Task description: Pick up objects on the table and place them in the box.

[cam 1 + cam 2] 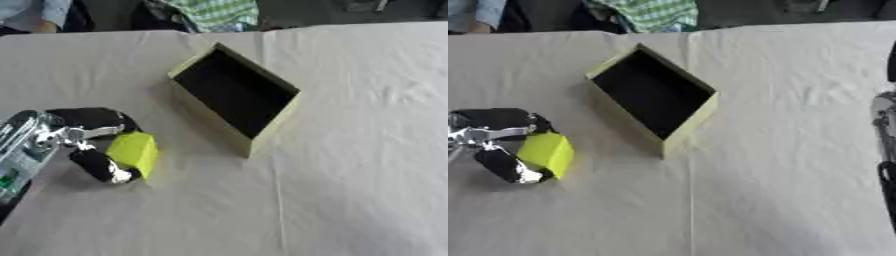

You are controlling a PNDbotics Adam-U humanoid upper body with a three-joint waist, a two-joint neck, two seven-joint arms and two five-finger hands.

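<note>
Starting with the left eye view: your box (236, 95) sits near the table's middle, turned at an angle, its dark opening facing up and toward you, its pale yellow-green rim all around. White cloth (367, 150) lies bare to the right of the box and in front of it, so you have open room on those sides. Behind the box the table's far edge runs close beneath a checked garment (214, 12). Your left hand (92, 137) comes in from the left edge, low, well apart from the box. Its black fingers curl above and below a yellow-green block (134, 152), grasping it; the block's right face is exposed. Bare cloth separates block and the box's near left wall.

Turning to the right eye view: the same grasp shows, the block (546, 152) pinched between curled fingers (500, 120) at the left edge. The box's (654, 92) near corner points toward the lower middle. At the right edge you see a dark and silver part of your right arm (884, 130); whether that hand is released or clenched, you cannot tell from this.
</note>
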